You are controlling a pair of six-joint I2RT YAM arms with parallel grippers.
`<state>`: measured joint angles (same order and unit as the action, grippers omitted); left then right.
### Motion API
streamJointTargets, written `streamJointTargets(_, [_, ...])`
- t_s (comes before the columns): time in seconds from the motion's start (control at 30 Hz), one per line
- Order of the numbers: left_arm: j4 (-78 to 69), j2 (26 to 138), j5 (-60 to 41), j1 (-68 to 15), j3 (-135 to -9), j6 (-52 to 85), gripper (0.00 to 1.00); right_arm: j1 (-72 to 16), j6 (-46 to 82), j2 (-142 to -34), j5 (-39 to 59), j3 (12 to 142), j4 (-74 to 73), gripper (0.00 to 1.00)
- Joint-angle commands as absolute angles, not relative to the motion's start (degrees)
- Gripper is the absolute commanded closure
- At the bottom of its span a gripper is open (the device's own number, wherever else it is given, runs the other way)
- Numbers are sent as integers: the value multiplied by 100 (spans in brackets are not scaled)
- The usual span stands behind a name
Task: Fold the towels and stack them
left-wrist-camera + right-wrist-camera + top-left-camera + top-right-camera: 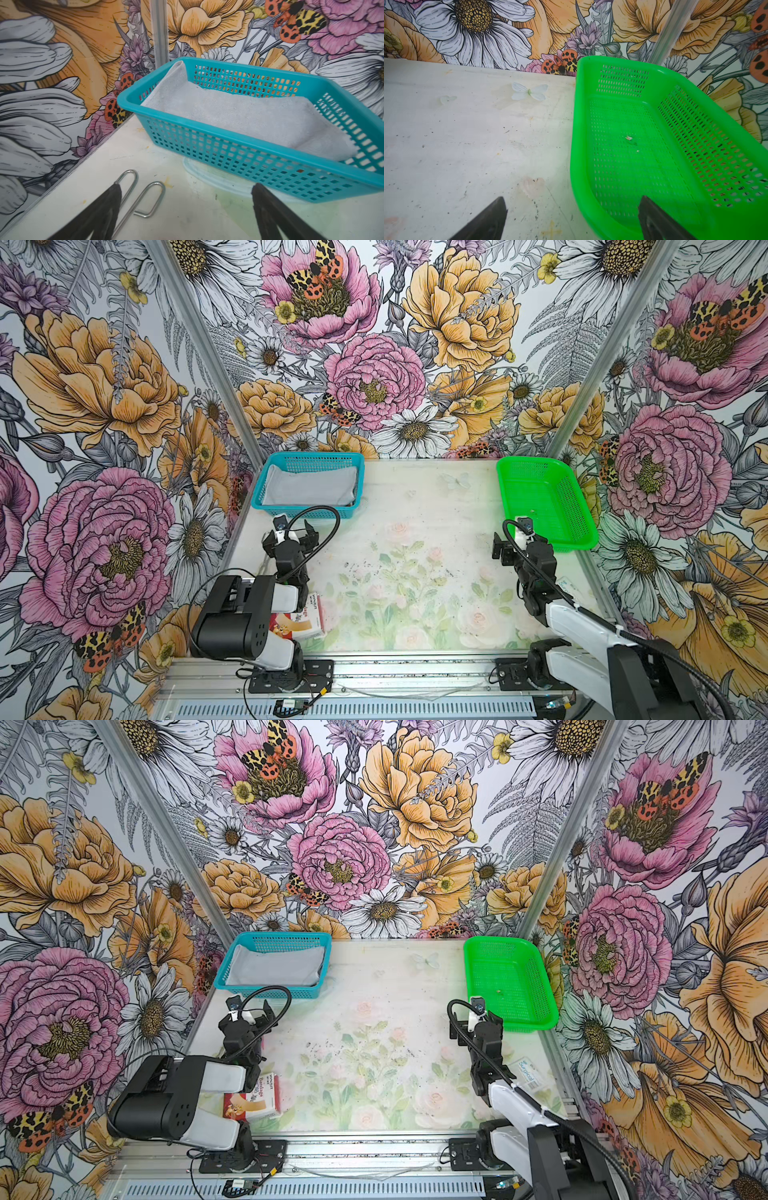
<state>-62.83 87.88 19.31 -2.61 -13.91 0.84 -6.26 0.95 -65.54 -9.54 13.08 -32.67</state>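
At the far left corner of the desk (446,145), the grey towel (239,116) lies in the blue basket (207,145); left end effector (187,187) hangs wide open just before it, right end effector (573,199) equally wide, empty; best pinch the towel's raised corner, lifting clear of the rim; only 1 towel shows; others may hide beneath.

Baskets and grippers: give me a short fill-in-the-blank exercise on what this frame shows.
The blue basket holds a ____ towel.
The green basket holds ____ towels.
The left gripper and right gripper both stand ____, holding nothing.
The bandage box lies by the ____ arm.
Missing words: grey; no; open; left.
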Motion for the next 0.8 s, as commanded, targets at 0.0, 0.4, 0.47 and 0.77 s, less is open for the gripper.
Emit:
streamJointTargets(0.0, [-7220,9002,1591,-514,-1271,-426,1,-580,-57,-7238,-712,1233,-5286,0])
streamJointTargets(0.4, [-8104,9150,1307,-390,-854,-372,1,82,359,-8956,-347,1454,-6757,0])
streamJointTargets(0.47, [-8099,9176,970,-374,-876,-441,1,261,624,-8693,-362,1892,-5528,1])
streamJointTargets(0.77, [-8099,9154,-9,-397,-820,-839,1,26,105,-8898,76,1017,-7388,0])
